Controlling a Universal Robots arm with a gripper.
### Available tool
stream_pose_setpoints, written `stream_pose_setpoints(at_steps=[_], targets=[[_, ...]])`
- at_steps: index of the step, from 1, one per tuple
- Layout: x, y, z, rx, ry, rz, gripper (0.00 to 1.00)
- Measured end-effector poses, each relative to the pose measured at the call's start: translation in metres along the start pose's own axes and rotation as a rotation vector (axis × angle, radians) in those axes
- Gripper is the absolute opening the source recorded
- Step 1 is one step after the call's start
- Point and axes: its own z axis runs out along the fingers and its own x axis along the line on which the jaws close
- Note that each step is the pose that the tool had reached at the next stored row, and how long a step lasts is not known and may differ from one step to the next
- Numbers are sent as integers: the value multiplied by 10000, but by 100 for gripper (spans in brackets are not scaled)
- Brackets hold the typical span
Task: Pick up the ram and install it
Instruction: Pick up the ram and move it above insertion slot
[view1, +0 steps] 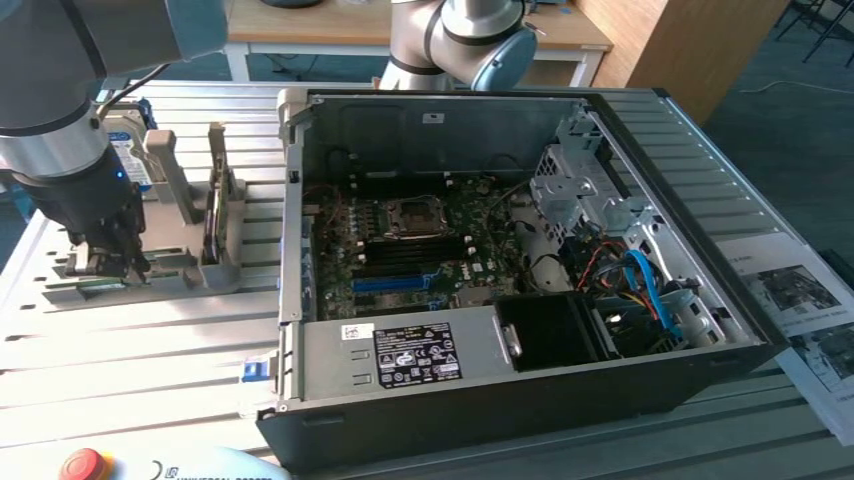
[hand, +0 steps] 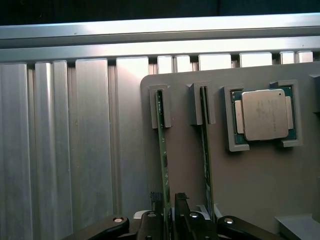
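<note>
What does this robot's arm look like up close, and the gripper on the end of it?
The arm is a thick grey tube with a shiny silver band near its end, and a black cable runs beside it. One joint has a pale blue round cap. The gripper is black, with small silver screws.

Near end of ram (hand: 164, 160) being covered up by gripper (hand: 168, 202), gripper itself being chopped off at wrist view's edge. Exterior view: hard drive (view1: 130, 135) being mostly blocked by arm (view1: 60, 130), red button (view1: 83, 466) being clipped at bottom edge.
</note>
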Motion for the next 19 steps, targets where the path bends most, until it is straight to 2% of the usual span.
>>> stream_pose_setpoints(at_steps=[9,19], targets=[[0,0,0,5,35,-173,24],[0,0,0,6,39,-239,24]])
